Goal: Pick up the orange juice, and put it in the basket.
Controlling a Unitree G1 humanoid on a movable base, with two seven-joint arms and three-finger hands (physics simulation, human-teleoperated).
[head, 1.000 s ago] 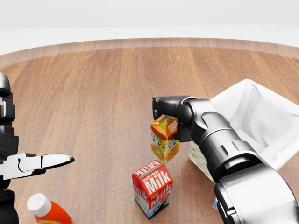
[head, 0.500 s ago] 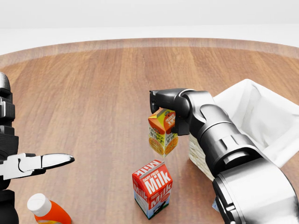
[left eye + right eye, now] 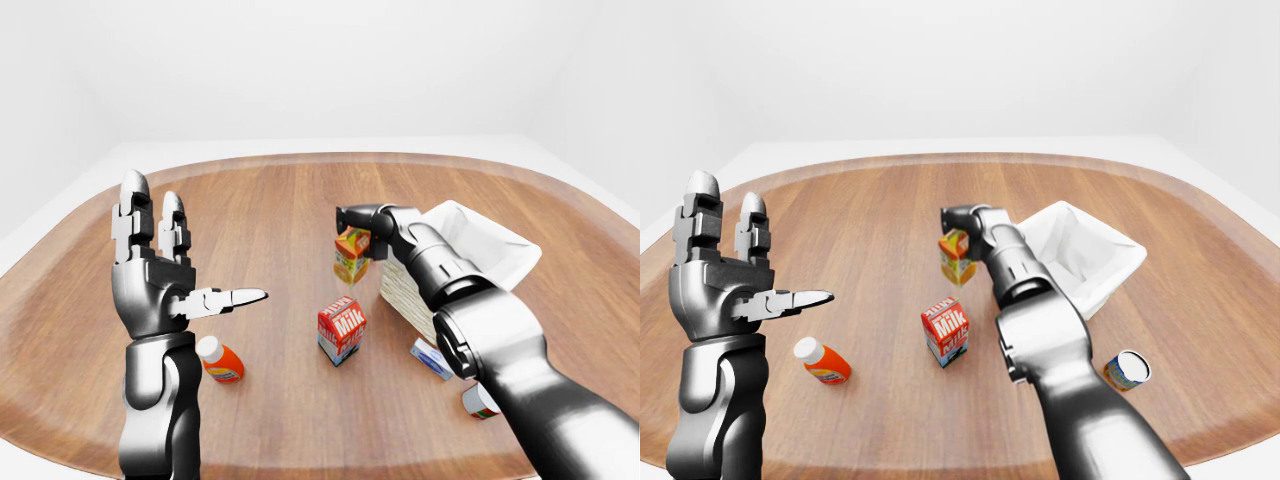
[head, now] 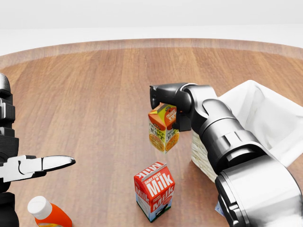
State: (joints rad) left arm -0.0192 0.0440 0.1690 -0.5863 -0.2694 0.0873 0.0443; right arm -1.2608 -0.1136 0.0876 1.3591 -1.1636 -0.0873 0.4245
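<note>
Head view: orange juice carton [image 4: 164,128] tilted, clear of the wooden table [image 4: 94,94], pinched at its top by the right hand [image 4: 166,100], just left of the white-lined wicker basket [image 4: 265,118]. Right forearm stretched up from the lower right. Left hand [image 3: 160,285] raised upright, fingers spread, empty. Below the juice, red carton reading "Milk" [image 4: 154,190]. At lower left, orange bottle with white cap [image 4: 47,213] lying flat.
</note>
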